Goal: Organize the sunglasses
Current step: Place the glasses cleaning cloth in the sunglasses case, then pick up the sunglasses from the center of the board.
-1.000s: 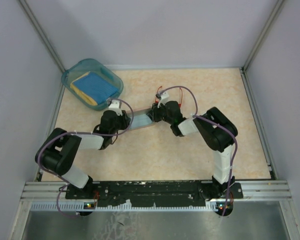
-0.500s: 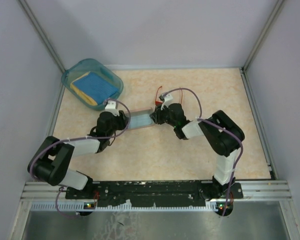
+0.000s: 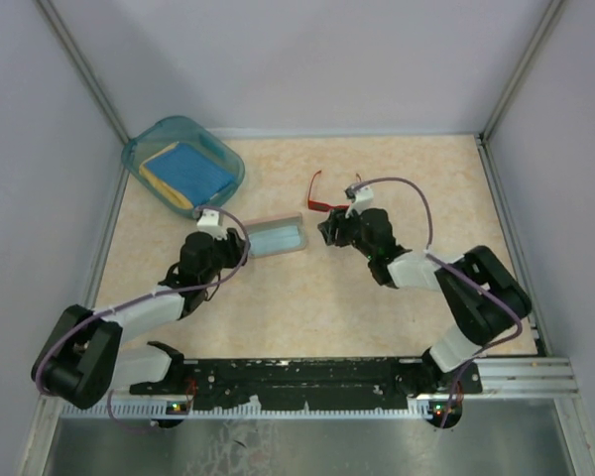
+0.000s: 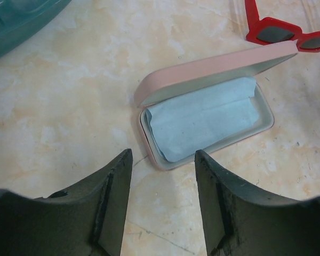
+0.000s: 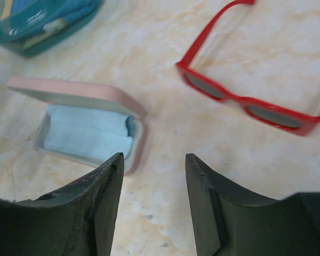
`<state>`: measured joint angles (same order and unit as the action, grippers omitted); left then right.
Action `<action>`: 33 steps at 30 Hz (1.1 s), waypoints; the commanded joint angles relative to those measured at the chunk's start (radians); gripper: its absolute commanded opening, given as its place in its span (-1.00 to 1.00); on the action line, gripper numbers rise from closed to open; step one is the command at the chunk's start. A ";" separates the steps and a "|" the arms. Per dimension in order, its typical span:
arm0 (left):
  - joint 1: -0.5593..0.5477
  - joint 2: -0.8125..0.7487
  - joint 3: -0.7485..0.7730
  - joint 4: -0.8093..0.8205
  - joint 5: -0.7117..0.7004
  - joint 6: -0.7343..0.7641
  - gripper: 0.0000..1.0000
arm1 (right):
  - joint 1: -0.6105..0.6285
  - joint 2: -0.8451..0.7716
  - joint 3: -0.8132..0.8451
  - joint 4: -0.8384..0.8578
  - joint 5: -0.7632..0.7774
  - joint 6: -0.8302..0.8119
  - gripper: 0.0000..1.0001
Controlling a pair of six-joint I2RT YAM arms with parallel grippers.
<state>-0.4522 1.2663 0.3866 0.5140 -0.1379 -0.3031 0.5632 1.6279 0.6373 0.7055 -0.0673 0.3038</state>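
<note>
The sunglasses [image 3: 322,194] have a thin red frame and dark lenses. They lie unfolded on the table behind my right gripper, and both wrist views catch them [image 4: 288,33] [image 5: 245,101]. A pink case [image 3: 276,236] lies open left of them with a light blue cloth [image 4: 202,120] inside. My left gripper [image 3: 238,248] [image 4: 162,160] is open just short of the case's left end, holding nothing. To the right of the case [image 5: 74,90], my right gripper [image 3: 329,230] [image 5: 153,160] is open and empty, apart from case and glasses.
A teal tub [image 3: 183,164] holding a blue cloth and something yellow sits at the back left corner, also at the edge of the wrist views [image 4: 16,21] [image 5: 37,21]. Grey walls close the table on three sides.
Both grippers opened and drew back from the case, left arm to the left, right arm to the right. The open case stays on the table.
</note>
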 commanded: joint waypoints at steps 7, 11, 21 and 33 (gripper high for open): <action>0.004 -0.203 -0.046 -0.133 0.014 -0.042 0.33 | -0.097 -0.197 0.172 -0.407 0.161 -0.125 0.45; 0.004 -0.245 -0.008 -0.166 0.046 -0.049 0.53 | -0.101 -0.106 0.376 -0.646 0.170 -0.223 0.54; 0.004 -0.293 0.096 -0.227 0.134 -0.078 1.00 | -0.134 0.202 0.837 -1.034 0.084 -0.407 0.55; 0.004 -0.213 0.155 -0.230 0.155 -0.057 1.00 | -0.137 0.303 0.893 -1.083 -0.035 -0.478 0.44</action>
<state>-0.4519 1.0298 0.5121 0.2867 -0.0044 -0.3687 0.4332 1.9202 1.4815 -0.3717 -0.0513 -0.1329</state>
